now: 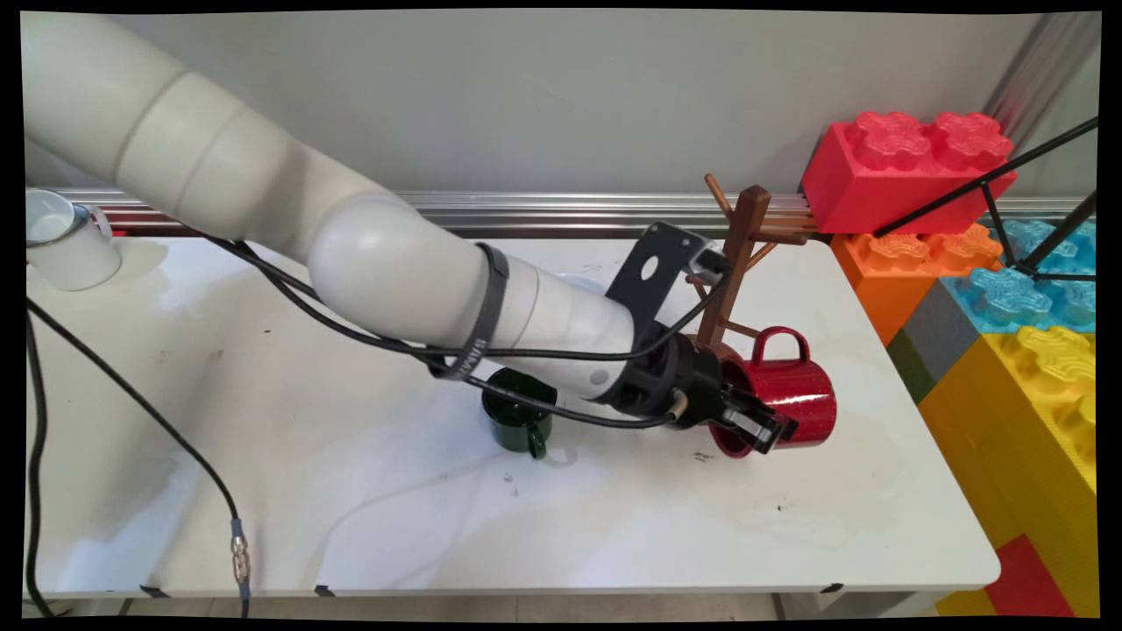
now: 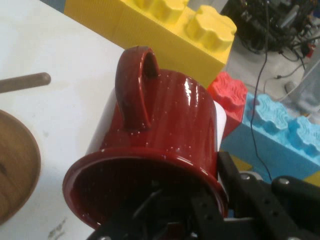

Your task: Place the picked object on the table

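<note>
Black two-finger gripper [image 1: 761, 427] pinches the rim of a red mug [image 1: 789, 399], held sideways, handle up, body pointing away from the wooden mug tree [image 1: 734, 263].

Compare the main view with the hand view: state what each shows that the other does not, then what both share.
Only the main view shows the dark green mug standing behind the arm, the white cup at the table's far left, and the wooden mug tree's upright post.

Only the hand view shows the tangle of cables on the floor beyond the blocks.

Both show the glossy red mug lying sideways, handle up, the black gripper clamping its rim, the white table, and the big plastic blocks.
</note>
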Motion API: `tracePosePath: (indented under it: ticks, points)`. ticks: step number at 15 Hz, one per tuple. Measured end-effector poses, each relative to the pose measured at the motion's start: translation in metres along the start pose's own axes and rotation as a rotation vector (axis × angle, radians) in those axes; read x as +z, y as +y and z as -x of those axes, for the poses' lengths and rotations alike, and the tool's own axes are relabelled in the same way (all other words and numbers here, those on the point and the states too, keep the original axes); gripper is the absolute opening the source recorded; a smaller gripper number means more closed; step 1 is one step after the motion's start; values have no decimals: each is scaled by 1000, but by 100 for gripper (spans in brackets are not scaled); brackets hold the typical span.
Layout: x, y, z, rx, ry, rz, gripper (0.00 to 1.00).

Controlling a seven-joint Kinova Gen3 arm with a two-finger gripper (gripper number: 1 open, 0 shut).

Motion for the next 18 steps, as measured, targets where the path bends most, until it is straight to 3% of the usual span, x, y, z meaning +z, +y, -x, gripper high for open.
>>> tracePosePath:
  ticks: [18]
  points:
    - [-51,9,-59,55,-195,-85,0]
